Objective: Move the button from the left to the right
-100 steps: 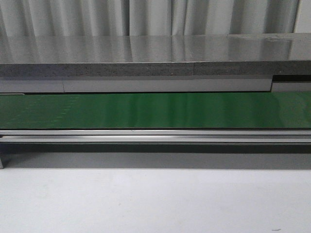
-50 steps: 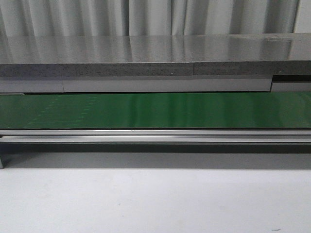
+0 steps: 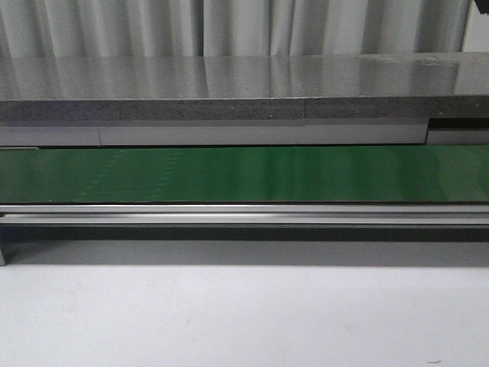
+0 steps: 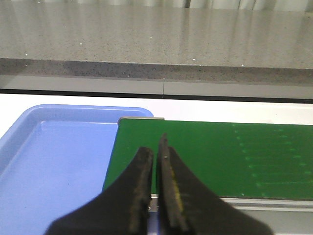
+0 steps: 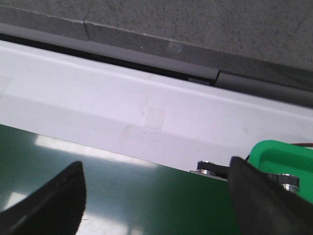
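Belt [image 3: 244, 174] pattern shifted rightward; left fingers [image 4: 145, 171] pressed together, right fingers [image 5: 249, 191] spread.

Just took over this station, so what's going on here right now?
Nothing is being handled yet. The button is not visible in any view. The left gripper hangs shut and empty over the end of the green conveyor belt, beside an empty blue tray. The right gripper is open over the belt's other end, near a green plastic part. The front view shows only the bare belt and white table, and a small bit of an arm at the top right corner.
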You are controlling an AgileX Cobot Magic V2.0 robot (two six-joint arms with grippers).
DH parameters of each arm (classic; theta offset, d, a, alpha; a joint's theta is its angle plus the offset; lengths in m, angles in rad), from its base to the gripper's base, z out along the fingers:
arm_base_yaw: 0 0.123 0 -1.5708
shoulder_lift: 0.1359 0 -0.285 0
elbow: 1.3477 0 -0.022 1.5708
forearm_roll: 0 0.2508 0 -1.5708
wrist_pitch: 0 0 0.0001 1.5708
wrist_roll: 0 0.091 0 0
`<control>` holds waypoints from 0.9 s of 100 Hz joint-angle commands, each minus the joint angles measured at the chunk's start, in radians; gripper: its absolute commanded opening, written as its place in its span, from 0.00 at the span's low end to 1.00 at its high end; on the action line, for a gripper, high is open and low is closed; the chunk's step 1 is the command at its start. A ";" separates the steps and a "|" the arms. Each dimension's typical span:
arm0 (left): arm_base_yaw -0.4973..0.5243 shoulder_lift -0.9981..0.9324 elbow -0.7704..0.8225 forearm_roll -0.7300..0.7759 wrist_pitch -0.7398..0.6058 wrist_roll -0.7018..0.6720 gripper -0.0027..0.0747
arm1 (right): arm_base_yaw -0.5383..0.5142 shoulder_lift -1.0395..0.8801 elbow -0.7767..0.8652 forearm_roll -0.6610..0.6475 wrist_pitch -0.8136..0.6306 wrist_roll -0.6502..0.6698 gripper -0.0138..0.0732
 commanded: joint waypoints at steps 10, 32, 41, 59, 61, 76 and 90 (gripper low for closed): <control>0.001 0.003 -0.028 -0.006 -0.080 0.000 0.04 | 0.041 -0.231 0.153 0.023 -0.184 0.002 0.80; 0.001 0.003 -0.028 -0.006 -0.080 0.000 0.04 | 0.045 -0.525 0.399 0.022 -0.274 0.000 0.80; 0.001 0.003 -0.028 -0.006 -0.080 0.000 0.04 | 0.045 -0.645 0.488 0.022 -0.281 0.000 0.80; 0.001 0.003 -0.028 -0.006 -0.080 0.000 0.04 | 0.045 -0.832 0.610 0.024 -0.223 0.000 0.61; 0.001 0.003 -0.028 -0.006 -0.080 0.000 0.04 | 0.045 -0.849 0.619 0.024 -0.217 0.000 0.57; 0.001 0.003 -0.028 -0.006 -0.080 0.000 0.04 | 0.045 -0.931 0.658 0.024 -0.188 0.000 0.28; 0.001 0.003 -0.028 -0.006 -0.080 0.000 0.04 | 0.045 -0.937 0.663 0.024 -0.189 0.000 0.08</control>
